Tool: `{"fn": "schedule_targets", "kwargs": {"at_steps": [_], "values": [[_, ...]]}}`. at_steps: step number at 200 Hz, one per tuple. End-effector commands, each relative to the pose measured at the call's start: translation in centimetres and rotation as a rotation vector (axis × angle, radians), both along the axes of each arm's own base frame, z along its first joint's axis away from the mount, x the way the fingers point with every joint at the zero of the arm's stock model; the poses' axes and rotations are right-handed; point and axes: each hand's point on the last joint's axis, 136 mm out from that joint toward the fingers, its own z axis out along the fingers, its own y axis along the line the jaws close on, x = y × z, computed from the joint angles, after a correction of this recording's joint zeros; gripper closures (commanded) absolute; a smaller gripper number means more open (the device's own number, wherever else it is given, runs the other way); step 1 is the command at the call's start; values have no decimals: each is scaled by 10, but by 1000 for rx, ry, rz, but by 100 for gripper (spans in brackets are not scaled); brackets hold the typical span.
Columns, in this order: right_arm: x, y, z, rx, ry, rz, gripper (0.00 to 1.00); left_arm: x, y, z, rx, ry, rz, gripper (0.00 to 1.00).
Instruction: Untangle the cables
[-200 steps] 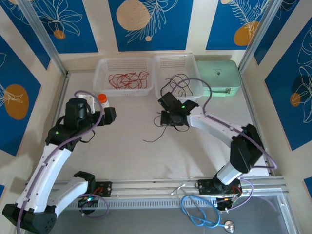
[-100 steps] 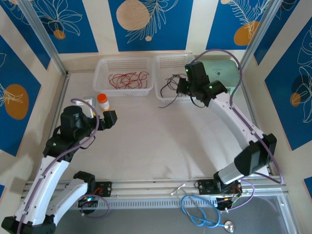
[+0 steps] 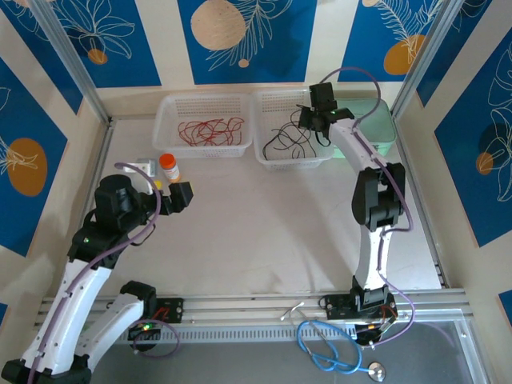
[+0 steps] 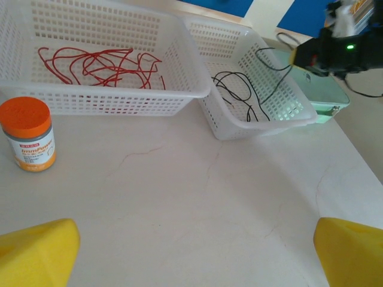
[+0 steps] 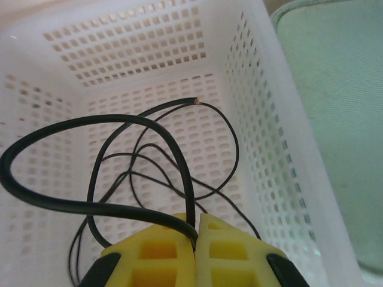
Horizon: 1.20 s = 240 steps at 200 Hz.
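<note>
Pinching one black cable [image 5: 119,155] between its shut yellow fingertips, the right gripper [image 5: 195,226] hangs over the right basket [image 5: 137,54]. In the right wrist view the gripped strand loops out to the left of the fingers and curves back, w/ a bare cut end showing up near the basket's far wall. The thinner black strands lie lower in the same basket, below and beyond the fingers. From the top view the right gripper [image 3: 310,120] sits at the basket's [image 3: 320,158] far right corner, arm stretched fwd, and the black cables [image 3: 288,140] spread toward the basket's left and near side. The red cables [image 3: 210,130] lie loose in the left basket [image 3: 168,120], well apart from both grippers. None of them touches the black ones. A green case [image 3: 376,132] stands just beside the right basket, on its right. The left gripper [image 3: 180,194] is wide open and holds nothing. In the left wrist view, the left gripper [image 4: 194,245] has its two yellow pads at the lower corners w/ bare table [image 4: 179,197] between them. An orange-lidded bottle [image 4: 28,134] stands upright near the left basket's [image 4: 119,95] front wall, w/ red cables [image 4: 99,63] inside that basket and black cables [image 4: 236,95] in the right basket [image 4: 263,122] beyond.
</note>
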Motion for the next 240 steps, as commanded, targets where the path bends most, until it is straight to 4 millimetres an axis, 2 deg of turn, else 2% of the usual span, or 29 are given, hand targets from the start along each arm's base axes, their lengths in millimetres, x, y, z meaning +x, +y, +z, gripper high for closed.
{"fn": "schedule_targets", "kwargs": {"at_steps": [1,24,41,61,74,82,98,114,132,138,150,162,178,197,219,238,240], "values": [[18,2,-11,9,11,28,100,-8,0,19,10,-58,-28,0],[27,8,-38,32,60,42,100,-10,5,17,26,-68,-5,0],[31,10,-47,41,81,45,100,-10,10,15,47,-77,19,0],[33,10,-48,47,91,43,77,-9,16,9,79,-82,40,0],[33,8,-41,48,86,44,56,-6,19,2,106,-84,51,0],[32,7,-35,48,81,44,48,-4,21,-3,116,-81,65,0],[27,5,-16,45,64,47,41,2,23,-7,118,-92,87,0],[16,1,16,46,26,46,38,8,28,-5,119,-124,123,0],[-6,-4,54,53,-31,42,36,15,40,-1,134,-165,200,0],[-17,-6,70,60,-57,44,35,16,41,-5,146,-180,206,0],[-41,-12,95,66,-108,44,35,21,43,3,149,-285,217,0],[-67,-18,118,73,-166,47,34,26,61,5,145,-349,332,0],[-104,-30,127,65,-211,49,34,35,85,-3,233,-381,472,0],[-145,-44,130,40,-262,49,33,47,113,-25,381,-353,632,0],[-182,-71,120,-32,-328,-21,26,63,112,-55,505,-399,617,0],[-207,-93,106,-65,-381,-98,9,70,111,-80,536,-411,616,0],[-209,-93,105,-64,-386,-98,4,70,112,-82,537,-410,620,0]]}}
